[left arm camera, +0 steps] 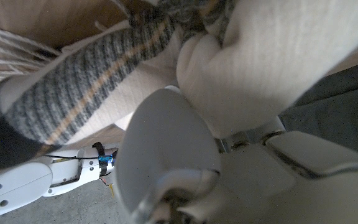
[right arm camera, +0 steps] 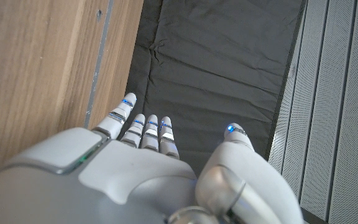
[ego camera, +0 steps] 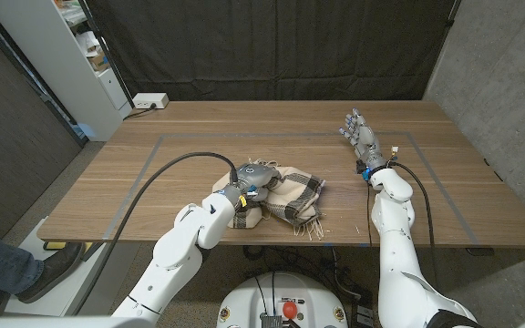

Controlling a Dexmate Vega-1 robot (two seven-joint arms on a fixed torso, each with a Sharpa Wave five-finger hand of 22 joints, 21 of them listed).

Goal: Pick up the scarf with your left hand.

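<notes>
scarf: cream and grey plaid scarf (ego camera: 281,200), bunched in a heap near the front edge of the counter (ego camera: 199,137), fringe trailing toward that edge. Looks like it's lying on the wood, not lifted.

left hand: the left hand (ego camera: 255,175) is down on the near-left side of the heap, touching the cloth. Honestly can't tell whether its fingers have closed on a fold or are just pressed in.

step: I'd call this the grab itself, lift not yet done.

next move: probably wants a firm pinch on a thick fold, then a lift straight up, since loose cloth slips and the fringe may drag.

right hand: the right hand (ego camera: 359,135) is well apart on the far right, fingers spread and holding nothing.

views: the left wrist view gets the weave and cream folds right up against the hand's shell. The head view gives the whole layout.
</notes>
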